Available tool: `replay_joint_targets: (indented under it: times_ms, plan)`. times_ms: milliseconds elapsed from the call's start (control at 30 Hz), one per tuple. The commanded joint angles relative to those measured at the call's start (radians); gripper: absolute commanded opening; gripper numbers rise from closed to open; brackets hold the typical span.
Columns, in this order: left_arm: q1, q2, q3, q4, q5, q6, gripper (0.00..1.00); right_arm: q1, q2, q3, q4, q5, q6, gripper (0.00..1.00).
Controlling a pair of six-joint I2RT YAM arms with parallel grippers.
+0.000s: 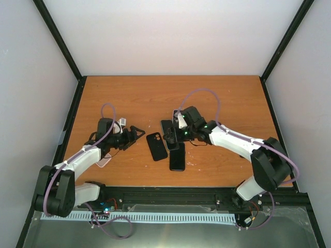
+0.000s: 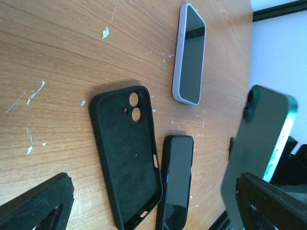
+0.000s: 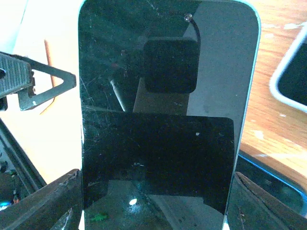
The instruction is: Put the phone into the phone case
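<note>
**R gripper holds phone up beside empty case; L gripper wide open**

Wood-grain table (image 1: 155, 98) w/ white scuffs, boxed in by plain white walls (image 1: 170, 36) on three sides and black posts (image 1: 59, 39) at the far corners. The far half of the table is bare wood. Most things are grouped near the middle, toward the near edge.

The right gripper (image 1: 172, 138) is clamped on the phone (image 2: 261, 143), one finger on each long side. The phone is lifted off the table and tilted, close to the case. It is a slim slab w/ rounded corners and a teal rim. Its glass front is glossy, dark and finely scratched.

The case (image 2: 127, 153) lies flat on the table, open side up, btwn the two grippers. It is matte black w/ a raised rim, rounded corners and two round camera holes.

The left gripper (image 1: 137, 133) hovers just left of the case, jaws spread wide, holding nothing.

A black phone (image 2: 175, 182) lies flat just beside the case's long edge. A lilac-rimmed phone (image 2: 189, 52) lies flat, apart from both.
</note>
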Motion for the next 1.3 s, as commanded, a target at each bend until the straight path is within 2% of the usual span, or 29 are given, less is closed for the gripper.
replay_joint_targets:
  times_ms: [0,333,633,933,1100,1267]
  plan:
    - [0.015,-0.062,-0.005,-0.051,-0.015,-0.007,0.93,0.055,0.069,0.064,0.098,-0.056,-0.026,0.57]
    - [0.019,-0.136,-0.006,-0.149,-0.085,0.020,0.93,0.145,0.228,0.154,0.133,-0.068,-0.015,0.57]
    - [0.019,-0.155,-0.036,-0.138,-0.078,0.010,0.95,0.157,0.346,0.190,0.138,-0.045,-0.020,0.57]
    - [0.019,-0.145,-0.055,-0.105,-0.068,0.007,0.95,0.158,0.394,0.172,0.125,0.030,-0.071,0.59]
    - [0.019,-0.135,-0.049,-0.104,-0.068,0.014,0.95,0.164,0.362,0.130,0.119,0.087,-0.077,0.60]
    - [0.019,-0.122,-0.054,-0.087,-0.060,0.003,0.95,0.167,0.344,0.106,0.117,0.111,-0.049,0.67]
